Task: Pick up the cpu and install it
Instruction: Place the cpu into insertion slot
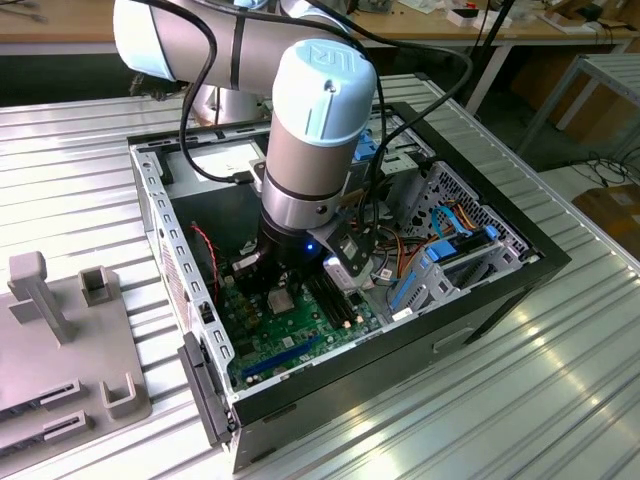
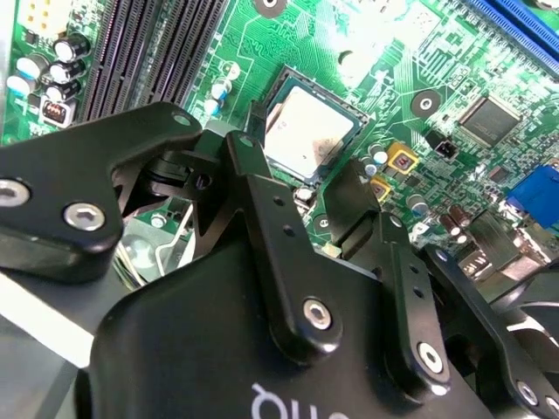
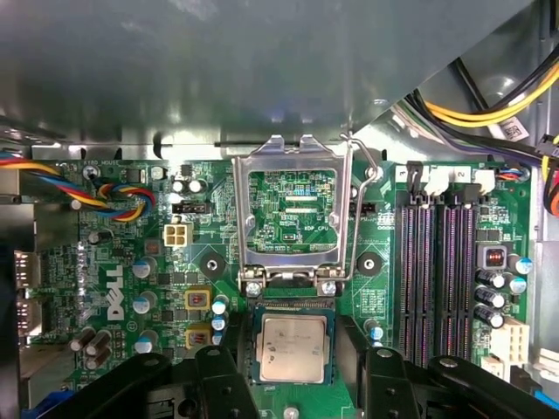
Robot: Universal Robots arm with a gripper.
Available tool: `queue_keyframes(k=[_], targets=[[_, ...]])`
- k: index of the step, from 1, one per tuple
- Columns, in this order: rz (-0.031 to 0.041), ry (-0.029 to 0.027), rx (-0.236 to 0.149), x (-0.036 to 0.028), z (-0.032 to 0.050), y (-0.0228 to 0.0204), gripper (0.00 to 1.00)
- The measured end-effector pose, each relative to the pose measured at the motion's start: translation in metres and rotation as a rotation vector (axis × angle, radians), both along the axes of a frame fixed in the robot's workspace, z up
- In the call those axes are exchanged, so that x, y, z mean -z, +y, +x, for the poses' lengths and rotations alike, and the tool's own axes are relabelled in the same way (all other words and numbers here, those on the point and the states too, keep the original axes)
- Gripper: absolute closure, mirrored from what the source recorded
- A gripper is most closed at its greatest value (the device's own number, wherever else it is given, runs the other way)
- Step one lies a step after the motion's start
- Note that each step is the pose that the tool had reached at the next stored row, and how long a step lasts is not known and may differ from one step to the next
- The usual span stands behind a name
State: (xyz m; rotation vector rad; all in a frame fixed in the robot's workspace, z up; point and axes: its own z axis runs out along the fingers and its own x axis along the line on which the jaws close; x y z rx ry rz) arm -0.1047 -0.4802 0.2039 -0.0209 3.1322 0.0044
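On the exterior view's left, a grey stand (image 1: 60, 330) sits on the ribbed metal table (image 1: 560, 380). Next to it, in the middle, a case (image 1: 480, 300) lies open with its side off. The arm (image 1: 315, 130) reaches straight down into the case. The gripper (image 1: 282, 280) hangs low over the green board (image 1: 290, 345). Further toward the exterior view's right, blue cables (image 1: 445, 225) and a metal cage fill the rest of the case.

In both wrist views, the cpu (image 3: 295, 347) (image 2: 307, 131) lies flat in its socket (image 3: 293, 304), shiny side up. The gripper (image 3: 293, 349) (image 2: 304, 155) is half open and holds the cpu. One black finger (image 3: 218, 375) stands on each side of the socket, just beside it. The fingers grip the cpu by its sides.

In the first wrist view, the metal frame (image 3: 242, 218) is flipped up off the socket, and its thin wire lever is up too. The long black memory slots (image 3: 437, 271) run side by side near the socket.
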Motion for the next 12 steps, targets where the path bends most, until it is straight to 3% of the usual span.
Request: queue_keyframes(k=[12], targets=[[-0.0002,0.0001,0.0,-0.0001,-0.0044,0.0,0.46]])
